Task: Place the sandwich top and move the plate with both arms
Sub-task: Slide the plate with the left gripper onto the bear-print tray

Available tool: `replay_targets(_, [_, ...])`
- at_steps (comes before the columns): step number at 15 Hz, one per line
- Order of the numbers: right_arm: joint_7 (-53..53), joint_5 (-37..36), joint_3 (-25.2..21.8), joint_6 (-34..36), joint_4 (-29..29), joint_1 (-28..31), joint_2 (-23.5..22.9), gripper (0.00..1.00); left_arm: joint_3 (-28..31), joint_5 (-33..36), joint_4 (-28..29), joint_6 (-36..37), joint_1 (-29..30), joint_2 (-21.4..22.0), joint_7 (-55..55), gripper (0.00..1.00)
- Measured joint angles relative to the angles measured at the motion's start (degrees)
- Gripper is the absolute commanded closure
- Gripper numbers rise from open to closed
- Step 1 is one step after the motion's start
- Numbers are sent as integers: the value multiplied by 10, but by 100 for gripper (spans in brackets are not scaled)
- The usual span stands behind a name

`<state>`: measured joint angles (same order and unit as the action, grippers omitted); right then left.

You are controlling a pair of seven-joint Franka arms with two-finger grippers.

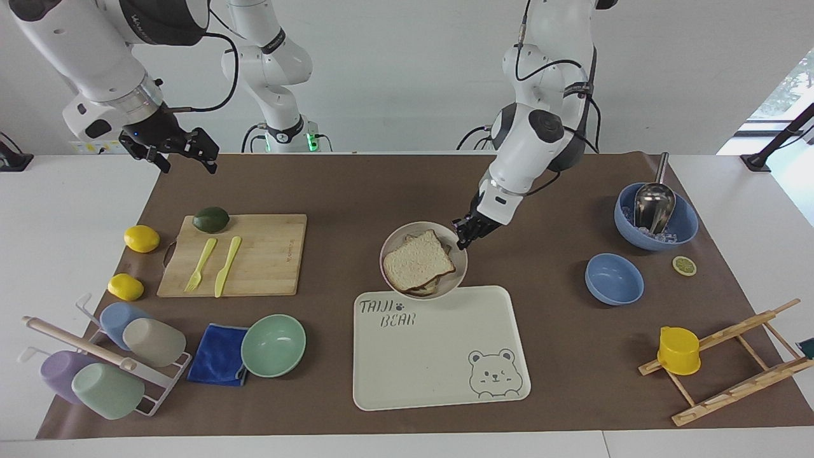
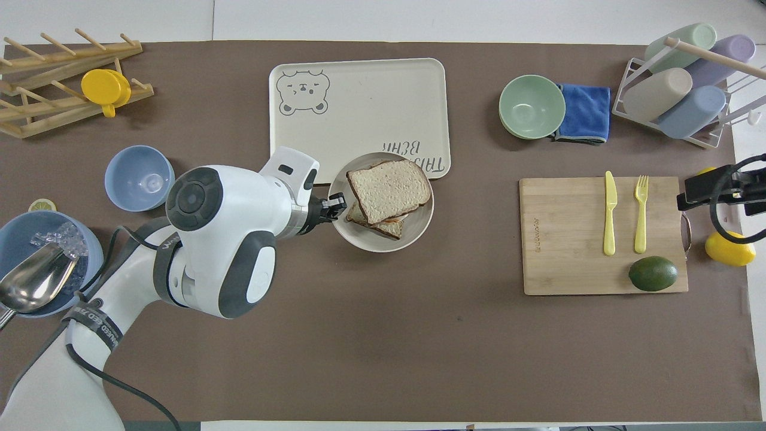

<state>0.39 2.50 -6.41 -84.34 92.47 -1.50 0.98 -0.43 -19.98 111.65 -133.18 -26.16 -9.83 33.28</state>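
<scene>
The sandwich top (image 1: 418, 262), a speckled bread slice with a brown crust, lies on top of the sandwich stack on the small beige plate (image 1: 394, 245). My left gripper (image 1: 463, 234) is shut on the plate's rim at the side toward the left arm's end and holds the plate in the air. The plate overlaps the robots' edge of the cream bear tray (image 1: 439, 356). In the overhead view the sandwich top (image 2: 388, 182), plate (image 2: 359, 239), left gripper (image 2: 334, 206) and tray (image 2: 359, 102) show the same. My right gripper (image 1: 187, 152) waits open above the table's edge at the right arm's end.
A cutting board (image 1: 254, 267) with fork, knife and avocado lies toward the right arm's end. A mint-green bowl (image 1: 273, 345) and blue cloth lie farther out. Two blue bowls (image 1: 613, 278) and a wooden rack (image 1: 725, 362) stand toward the left arm's end.
</scene>
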Motion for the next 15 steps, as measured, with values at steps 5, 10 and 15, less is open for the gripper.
replay_targets(5, [0, 0, 0, 0, 0, 0, 0, 0, 1, -29, -119, 6, 22, -113, 3, 100])
replay_targets(10, [0, 0, 0, 0, 0, 0, 0, 0, 2, -31, -182, -4, 39, -202, 6, 100])
replay_targets(15, [0, 0, 0, 0, 0, 0, 0, 0, -2, -31, -158, -53, 38, -207, 6, 100])
